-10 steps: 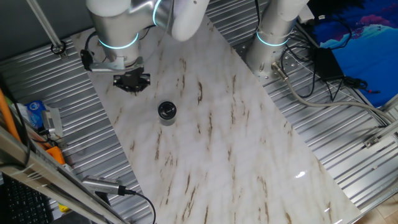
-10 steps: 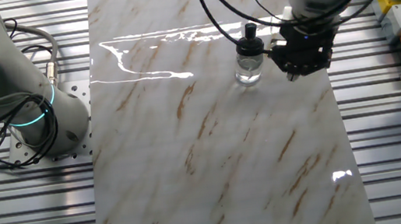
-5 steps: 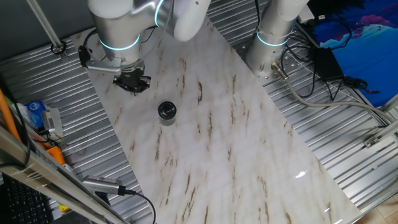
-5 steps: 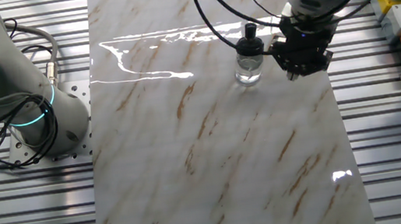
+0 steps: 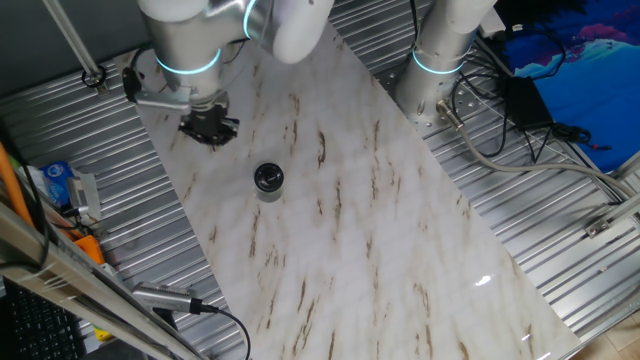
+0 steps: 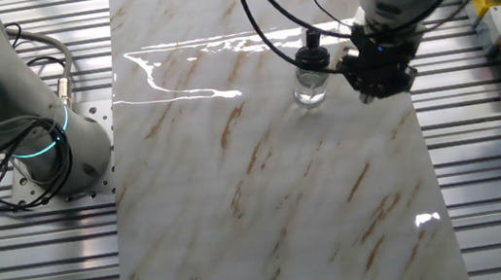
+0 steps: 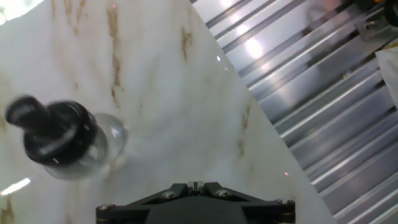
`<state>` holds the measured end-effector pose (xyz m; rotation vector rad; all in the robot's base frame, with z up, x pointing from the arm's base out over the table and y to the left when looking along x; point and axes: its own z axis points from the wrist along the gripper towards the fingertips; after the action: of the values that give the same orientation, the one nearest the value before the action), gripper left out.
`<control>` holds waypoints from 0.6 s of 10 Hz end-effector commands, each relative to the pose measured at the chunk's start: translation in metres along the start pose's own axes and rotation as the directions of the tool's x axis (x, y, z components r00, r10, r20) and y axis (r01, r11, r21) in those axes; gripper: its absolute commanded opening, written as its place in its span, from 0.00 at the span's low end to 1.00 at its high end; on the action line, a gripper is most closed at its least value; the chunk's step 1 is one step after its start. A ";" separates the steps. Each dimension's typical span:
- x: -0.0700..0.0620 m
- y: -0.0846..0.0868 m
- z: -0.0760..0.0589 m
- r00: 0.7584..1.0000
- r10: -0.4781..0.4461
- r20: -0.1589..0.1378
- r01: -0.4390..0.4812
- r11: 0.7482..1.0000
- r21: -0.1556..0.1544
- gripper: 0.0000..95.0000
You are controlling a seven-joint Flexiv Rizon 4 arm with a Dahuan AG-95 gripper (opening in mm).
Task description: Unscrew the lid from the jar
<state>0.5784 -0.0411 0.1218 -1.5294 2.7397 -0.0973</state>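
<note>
The small, short, clear cylindrical jar (image 6: 311, 89) with a whitish see-through body stands upright on the white marble-patterned surface (image 6: 279, 205), near that surface's edge where the ribbed metal bench (image 5: 150, 240) begins, and it carries the glossy round black screw lid (image 5: 268, 177), fully seated, with a small knob-like part rising from its top in the other fixed view and the hand view (image 7: 53, 132). The black two-finger gripper (image 6: 376, 68) hangs just beside the jar without touching it, off to one side and not over the lid; its fingers are closed, with nothing held between them. The jar looks light and rigid, probably glass or hard plastic, and nothing holds it down, so it is likely to slide or spin on the smooth surface when the lid is twisted, and to tip if nudged from the side. The lid's shiny finish suggests a slippery grip, so the best hold appears to be across its round rim from directly above, fingers squeezing opposite sides firmly, centred on the jar's axis so that turning does not drag it sideways
</note>
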 end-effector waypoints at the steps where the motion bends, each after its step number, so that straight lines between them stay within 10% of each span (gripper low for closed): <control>1: 0.012 -0.040 0.011 0.998 -0.059 0.021 0.059 0.998 -0.018 0.00; 6: 0.031 -0.095 0.036 0.990 -0.136 0.023 0.136 0.991 -0.016 0.00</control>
<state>0.6455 -0.1199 0.0918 -1.7192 2.6181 -0.0530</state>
